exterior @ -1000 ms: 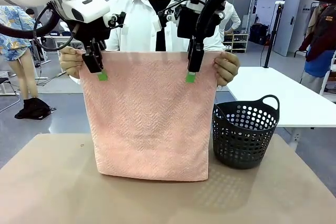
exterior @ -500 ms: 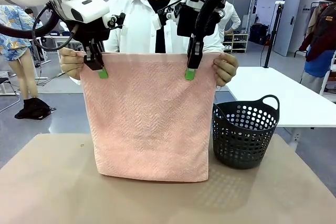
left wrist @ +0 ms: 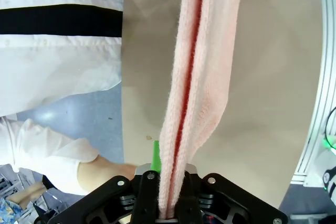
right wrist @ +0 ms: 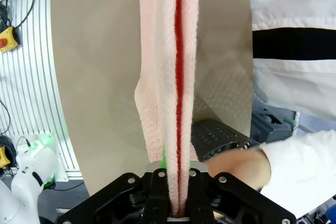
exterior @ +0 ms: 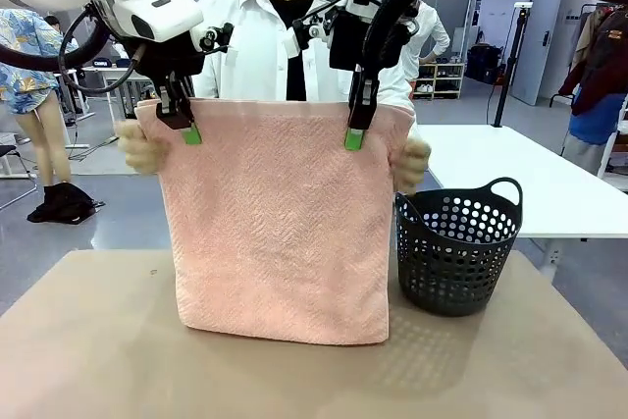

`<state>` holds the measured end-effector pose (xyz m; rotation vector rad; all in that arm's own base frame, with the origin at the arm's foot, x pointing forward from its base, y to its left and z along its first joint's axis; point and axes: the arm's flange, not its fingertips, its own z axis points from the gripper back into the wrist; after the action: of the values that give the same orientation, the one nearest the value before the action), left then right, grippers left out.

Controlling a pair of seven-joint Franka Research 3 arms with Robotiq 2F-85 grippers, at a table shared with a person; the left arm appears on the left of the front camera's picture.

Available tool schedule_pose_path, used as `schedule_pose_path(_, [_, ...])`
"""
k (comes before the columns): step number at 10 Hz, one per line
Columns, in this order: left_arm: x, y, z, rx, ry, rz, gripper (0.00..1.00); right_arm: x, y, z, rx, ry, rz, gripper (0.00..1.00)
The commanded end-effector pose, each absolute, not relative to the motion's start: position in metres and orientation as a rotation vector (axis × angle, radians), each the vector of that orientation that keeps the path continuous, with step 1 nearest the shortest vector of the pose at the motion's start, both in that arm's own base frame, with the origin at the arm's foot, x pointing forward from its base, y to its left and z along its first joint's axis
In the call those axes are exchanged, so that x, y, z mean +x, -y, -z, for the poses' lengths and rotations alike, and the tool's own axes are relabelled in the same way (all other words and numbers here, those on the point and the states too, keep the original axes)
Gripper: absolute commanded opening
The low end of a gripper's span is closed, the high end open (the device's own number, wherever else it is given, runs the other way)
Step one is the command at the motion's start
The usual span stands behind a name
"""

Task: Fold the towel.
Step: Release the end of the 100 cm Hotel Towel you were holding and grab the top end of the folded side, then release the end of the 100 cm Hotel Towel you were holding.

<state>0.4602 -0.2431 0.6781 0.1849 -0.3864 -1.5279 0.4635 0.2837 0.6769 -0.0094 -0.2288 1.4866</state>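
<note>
The pale salmon-pink towel (exterior: 280, 223) hangs doubled and upright, its lower edge resting on the tan table (exterior: 88, 340). My left gripper (exterior: 189, 132) is shut on the top edge near the left corner, and my right gripper (exterior: 354, 137) is shut on the same edge near the right corner. In the left wrist view the towel (left wrist: 194, 87) runs away from the clamped left gripper (left wrist: 170, 211). The right wrist view shows the towel (right wrist: 170, 77) pinched in the right gripper (right wrist: 177, 208). The person's hands (exterior: 137, 149) (exterior: 410, 162) are blurred beside the towel, below its top corners.
A black perforated basket (exterior: 456, 252) stands on the table just right of the towel, close to its edge. The person in a white shirt (exterior: 265, 36) stands right behind the towel. A white table (exterior: 549, 183) sits at the far right.
The person's hands have left the towel's top corners and dropped lower. My left gripper has closed on the top edge. The towel hangs in the same place.
</note>
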Motion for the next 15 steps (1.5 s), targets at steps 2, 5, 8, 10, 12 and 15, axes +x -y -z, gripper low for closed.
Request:
schedule_pose_path(2, [0.4598, 0.2439, -0.679, 0.191, 0.391, 1.521, 0.0, 0.462, -0.2837, -0.6796, -0.014, 0.237, -1.487, 0.0])
schedule_pose_path(5, [0.4598, 0.2439, -0.679, 0.191, 0.391, 1.521, 0.0, 0.462, -0.2837, -0.6796, -0.014, 0.237, -1.487, 0.0])
schedule_pose_path(8, [0.4598, 0.2439, -0.679, 0.191, 0.391, 1.521, 0.0, 0.462, -0.2837, -0.6796, -0.014, 0.237, -1.487, 0.0])
schedule_pose_path(10, [0.4598, 0.2439, -0.679, 0.191, 0.391, 1.521, 0.0, 0.462, -0.2837, -0.6796, -0.014, 0.237, -1.487, 0.0])
schedule_pose_path(12, [0.4598, 0.2439, -0.679, 0.191, 0.391, 1.521, 0.0, 0.462, -0.2837, -0.6796, -0.014, 0.237, -1.487, 0.0])
schedule_pose_path(15, [0.4598, 0.2439, -0.679, 0.191, 0.391, 1.521, 0.0, 0.462, -0.2837, -0.6796, -0.014, 0.237, -1.487, 0.0])
